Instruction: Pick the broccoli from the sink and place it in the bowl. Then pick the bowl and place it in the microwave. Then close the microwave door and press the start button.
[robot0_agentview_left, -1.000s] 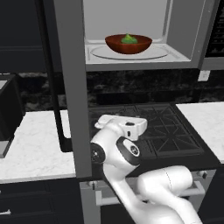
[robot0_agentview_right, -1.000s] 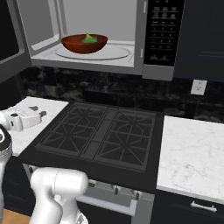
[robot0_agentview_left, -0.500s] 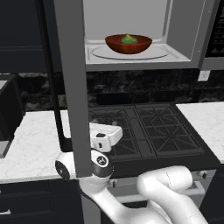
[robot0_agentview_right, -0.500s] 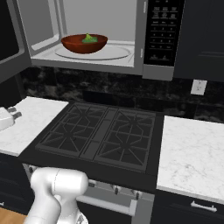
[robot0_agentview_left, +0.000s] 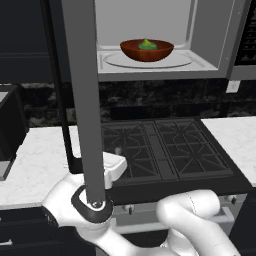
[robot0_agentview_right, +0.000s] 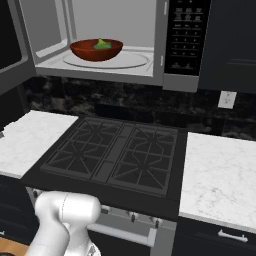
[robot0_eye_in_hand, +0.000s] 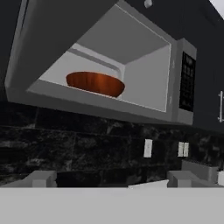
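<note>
Item one, the broccoli (robot0_agentview_left: 146, 44): you find it inside the bowl (robot0_agentview_left: 146, 50), green bumpy head upward; its stem and long axis you cannot make out, the bowl wall hiding the lower part. The right base view gives you the same floret (robot0_agentview_right: 102, 44) above the bowl's (robot0_agentview_right: 96, 49) rim; the hand view, looking up from below, gives you the bowl's (robot0_eye_in_hand: 95, 83) reddish-brown underside and no green at all.

Item two, the bowl: upright, mouth upward, on the round glass turntable (robot0_agentview_left: 170, 60) inside the microwave (robot0_agentview_left: 210, 40), toward the cavity's left half in both base views.

Item three, the microwave door (robot0_agentview_left: 82, 95): swung wide open, seen edge-on in the left base view as a tall grey slab left of the cavity, its black bar handle (robot0_agentview_left: 59, 90) just left of it; in the hand view the door (robot0_eye_in_hand: 43, 30) slants across the upper left. The black button panel (robot0_agentview_right: 184, 35) lies right of the cavity.

Item four, the gripper (robot0_agentview_left: 114, 165): low, beside the door's bottom edge, over the front left of the stove (robot0_agentview_left: 160, 147); its jaws stand spread wide and hold nothing; in the hand view the two fingertips (robot0_eye_in_hand: 41, 178) point up toward the microwave.

Below the microwave: marble counter (robot0_agentview_right: 220, 175) right of the stove; wall outlet (robot0_agentview_right: 226, 99) on the dark backsplash.
</note>
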